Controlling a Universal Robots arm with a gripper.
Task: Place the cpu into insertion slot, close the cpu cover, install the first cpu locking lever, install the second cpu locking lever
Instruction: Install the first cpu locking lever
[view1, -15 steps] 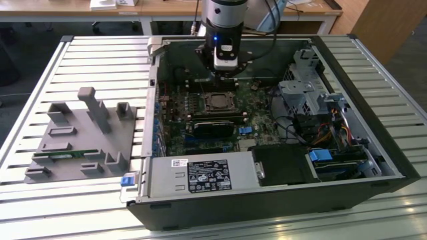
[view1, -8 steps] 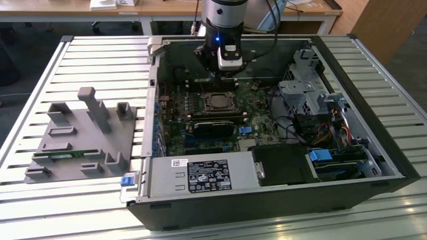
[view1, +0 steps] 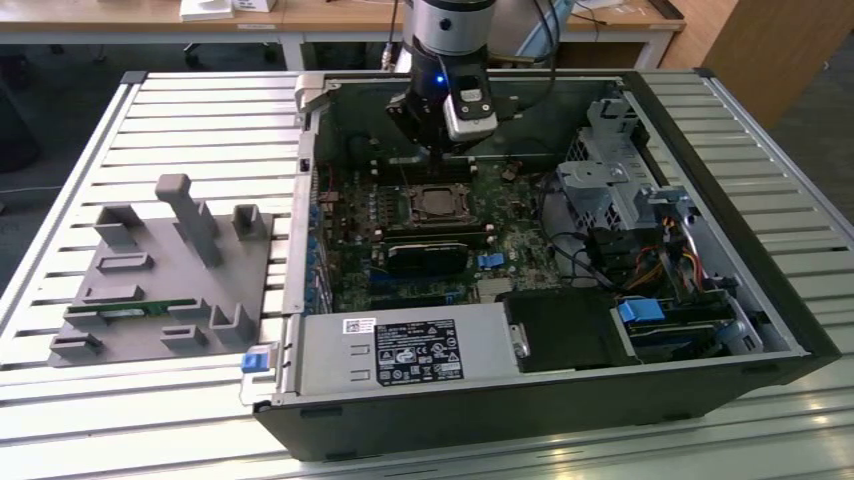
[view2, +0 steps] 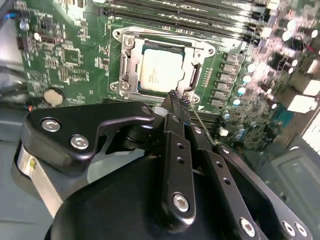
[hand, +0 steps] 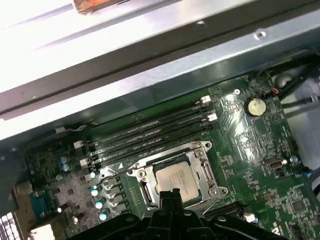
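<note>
Cpu (view2: 161, 70) sits in insertion slot (view2: 165, 46) under lowered cpu cover (view2: 129, 67); we see hand (view2: 175, 96) pressed together, tip at slot edge beside thin locking lever (view2: 205, 129), likely there to catch it

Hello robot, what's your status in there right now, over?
Gripper shut, at edge of insertion slot. Seated in it, cpu; cpu cover down. No obstruction seen.

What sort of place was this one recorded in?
Probably a robotics lab or workshop: an open computer case lies on a slatted metal table, a grey fixture stand beside it, wooden desks behind.
</note>
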